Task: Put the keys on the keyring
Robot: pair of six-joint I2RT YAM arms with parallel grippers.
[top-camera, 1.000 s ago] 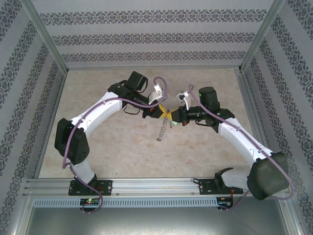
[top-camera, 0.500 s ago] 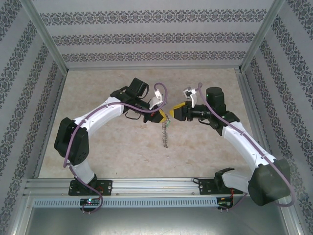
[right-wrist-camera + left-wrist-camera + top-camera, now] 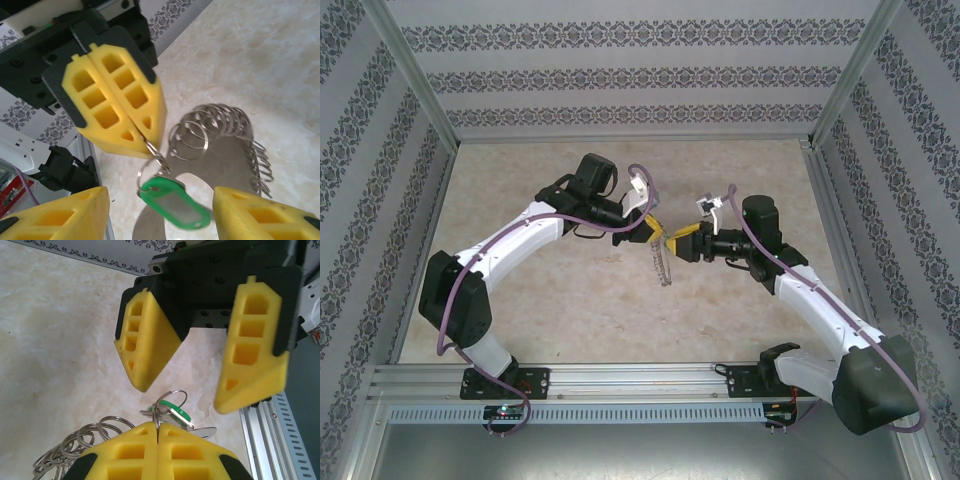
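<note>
My left gripper [image 3: 655,237] is shut on a silvery split ring of the keyring [image 3: 666,266], which hangs below it as a chain of small rings. In the left wrist view the left gripper [image 3: 157,429] pinches that ring edge-on. The key [image 3: 176,413], with its green head, dangles just beyond from a small ring. My right gripper [image 3: 680,244] faces the left one, open. In the right wrist view the key [image 3: 175,206] hangs between the open right gripper [image 3: 160,192] fingers, touching neither. The keyring [image 3: 225,125] fans out behind the key.
Both arms meet over the middle of the beige marble-pattern table [image 3: 560,310]. Patterned walls enclose the back and sides. An aluminium rail [image 3: 640,380] runs along the near edge.
My right gripper has opened and let go of the key, which now hangs from the keyring. The right gripper has shifted slightly toward the right, and the keyring has swung.
</note>
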